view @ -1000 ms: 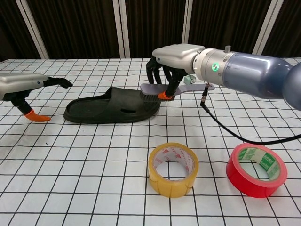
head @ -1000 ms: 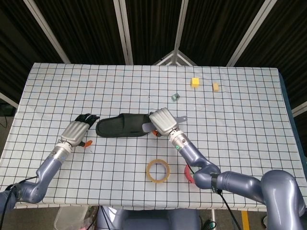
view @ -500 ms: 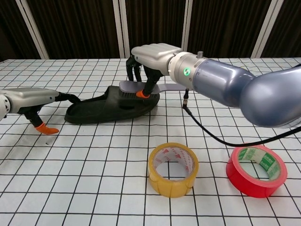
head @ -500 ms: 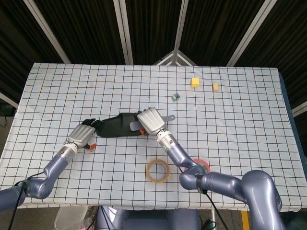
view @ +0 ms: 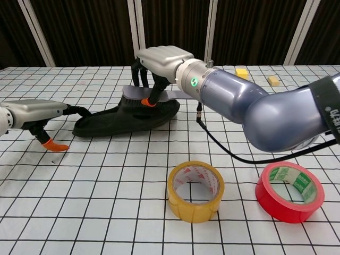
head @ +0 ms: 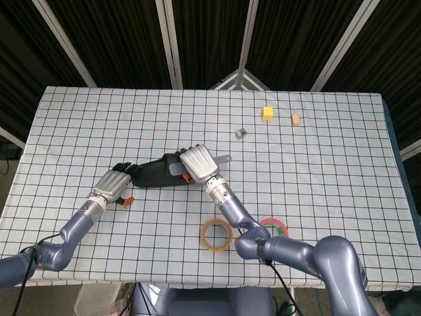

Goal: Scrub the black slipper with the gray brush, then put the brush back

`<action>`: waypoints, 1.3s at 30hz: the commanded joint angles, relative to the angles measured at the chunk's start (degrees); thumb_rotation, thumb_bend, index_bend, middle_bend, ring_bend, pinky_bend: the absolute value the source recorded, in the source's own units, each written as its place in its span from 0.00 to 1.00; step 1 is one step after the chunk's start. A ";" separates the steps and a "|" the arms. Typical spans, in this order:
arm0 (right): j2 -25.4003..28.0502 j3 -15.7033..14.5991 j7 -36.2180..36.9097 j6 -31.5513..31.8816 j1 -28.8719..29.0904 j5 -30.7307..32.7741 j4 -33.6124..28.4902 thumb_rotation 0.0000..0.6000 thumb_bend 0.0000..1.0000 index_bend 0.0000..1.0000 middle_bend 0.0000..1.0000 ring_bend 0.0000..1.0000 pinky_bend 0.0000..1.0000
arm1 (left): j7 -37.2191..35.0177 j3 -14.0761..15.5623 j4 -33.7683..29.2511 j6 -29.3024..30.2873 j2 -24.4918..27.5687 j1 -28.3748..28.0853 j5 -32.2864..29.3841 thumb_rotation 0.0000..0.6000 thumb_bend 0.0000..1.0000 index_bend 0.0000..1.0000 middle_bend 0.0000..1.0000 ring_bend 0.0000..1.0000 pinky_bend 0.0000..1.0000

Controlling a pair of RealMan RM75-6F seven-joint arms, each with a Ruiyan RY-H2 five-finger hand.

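The black slipper [head: 156,174] [view: 114,119] lies on the checked table left of centre. My right hand [head: 197,163] [view: 158,60] grips the gray brush [head: 222,158] [view: 172,95] and holds its head on the slipper's raised strap; the handle sticks out to the right. My left hand [head: 113,187] [view: 33,113] rests at the slipper's left end, its dark fingertips touching the heel edge. An orange fingertip [view: 56,146] points down at the table.
A yellow tape roll [head: 216,234] [view: 195,190] and a red tape roll [head: 274,228] [view: 289,191] lie near the front edge. Two yellow blocks [head: 267,112] [head: 296,118] and a small green object [head: 241,133] sit at the back right.
My right hand has slid the brush leftward along the slipper, from its right end onto the strap. My left hand moved in against the slipper's left end, then held still.
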 commanded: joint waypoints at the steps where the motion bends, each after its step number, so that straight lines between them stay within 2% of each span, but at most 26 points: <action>1: -0.69 0.24 0.12 0.61 0.23 -0.26 0.48 1.00 0.66 0.71 0.65 0.56 0.55 | -0.13 0.15 -0.21 0.17 0.11 -0.09 0.12 0.91 0.44 0.05 0.07 0.03 0.08; 16: -3.88 -0.15 -0.21 1.90 0.17 -0.66 2.48 1.00 0.66 0.72 0.65 0.57 0.55 | 0.08 1.18 0.18 0.18 -0.55 -0.95 -0.47 0.89 0.46 0.05 0.07 0.03 0.08; 33: -5.68 -1.81 -1.99 0.82 -0.19 -1.84 10.75 1.00 0.66 0.72 0.66 0.57 0.56 | -0.01 2.19 -0.07 0.63 -0.47 -1.26 -0.81 0.90 0.46 0.05 0.07 0.03 0.08; 39: -5.42 -1.80 -2.12 0.44 -0.88 -1.69 11.98 1.00 0.66 0.72 0.66 0.57 0.56 | 0.00 2.46 0.00 0.81 -0.45 -1.25 -1.12 0.90 0.46 0.05 0.07 0.03 0.08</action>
